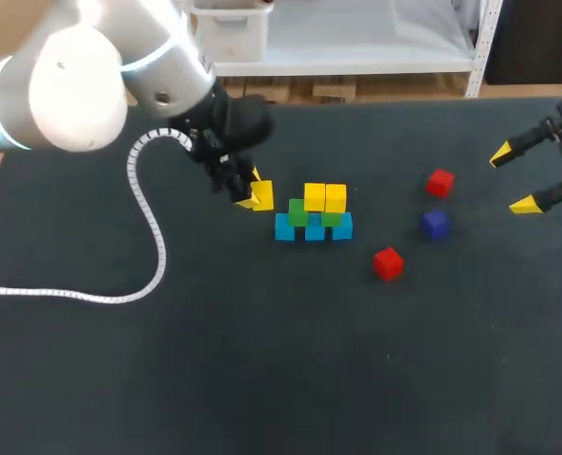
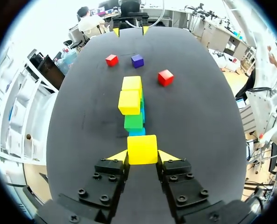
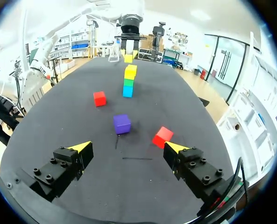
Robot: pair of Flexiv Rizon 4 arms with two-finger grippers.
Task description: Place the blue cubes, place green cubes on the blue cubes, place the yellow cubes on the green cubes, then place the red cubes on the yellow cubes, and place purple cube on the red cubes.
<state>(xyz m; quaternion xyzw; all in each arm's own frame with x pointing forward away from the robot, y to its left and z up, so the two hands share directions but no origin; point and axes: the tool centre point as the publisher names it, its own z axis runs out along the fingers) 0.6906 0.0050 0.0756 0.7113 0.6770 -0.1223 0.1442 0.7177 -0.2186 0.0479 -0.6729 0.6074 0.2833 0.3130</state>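
While my left claw (image 2: 142, 157) hangs low over the table, I see its two tips clamped on a yellow cube (image 2: 142, 148) from both sides. Just ahead of it stands the stack (image 2: 134, 112): blue cubes (image 1: 314, 228) at the base, green cubes (image 1: 299, 212) on them, two more yellow cubes (image 1: 325, 197) on top. My right claw (image 3: 128, 148) is spread wide apart, gripping nothing. The purple cube (image 3: 122, 123) lies on the table ahead of it, the near red cube (image 3: 162, 136) just ahead of one finger, the far red cube (image 3: 99, 98) farther out, and the stack well beyond those.
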